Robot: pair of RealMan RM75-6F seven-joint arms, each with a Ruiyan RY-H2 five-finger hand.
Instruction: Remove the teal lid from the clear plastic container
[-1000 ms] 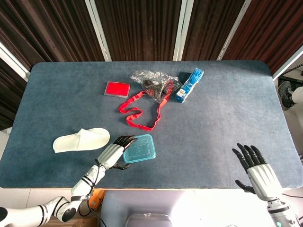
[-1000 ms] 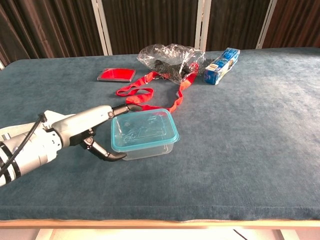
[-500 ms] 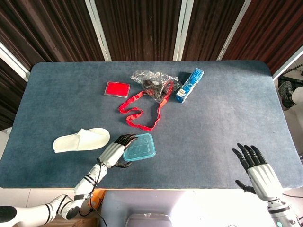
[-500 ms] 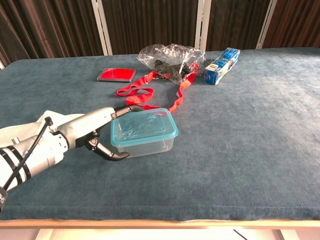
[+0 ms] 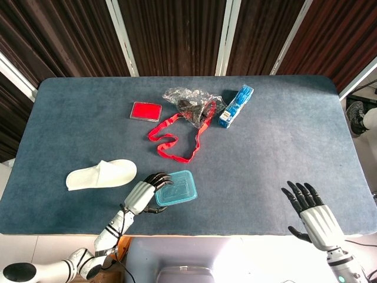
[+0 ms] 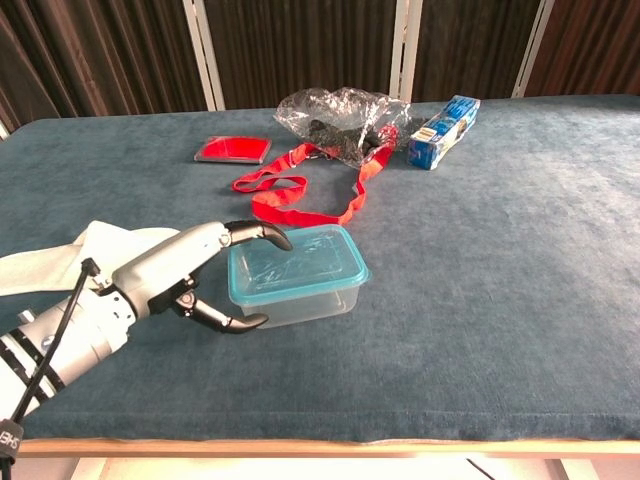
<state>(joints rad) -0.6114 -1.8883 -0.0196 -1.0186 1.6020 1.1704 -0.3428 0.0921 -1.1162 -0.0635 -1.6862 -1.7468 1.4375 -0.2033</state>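
Near the front edge of the table point(image 5: 265, 177), left of centre, we find the clear container point(image 6: 305, 300) standing upright on the blue cloth with its teal lid point(image 6: 296, 264) seated on top, so the removal is not yet done. We judge the left hand point(image 6: 185, 270) is placed to steady the box or start on the lid: it lies at the box's left end, fingers point(image 6: 262, 232) curled over the lid's far corner and the thumb hooked at the near lower side, so the hand wraps that end loosely. Whether it truly clamps the box we cannot tell for certain, but contact looks made on both sides. The right hand point(image 5: 312, 209) hangs off the table's right front corner, fingers spread and holding nothing, well apart from the box; we take it as waiting to peel the lid once the box is steadied. Elsewhere we note a white slipper point(image 5: 100, 174) just left of the left hand, and further back a red strap point(image 5: 177, 138), a red card point(image 5: 145, 111), a crumpled clear bag point(image 5: 188, 100) and a blue packet point(image 5: 235, 106).
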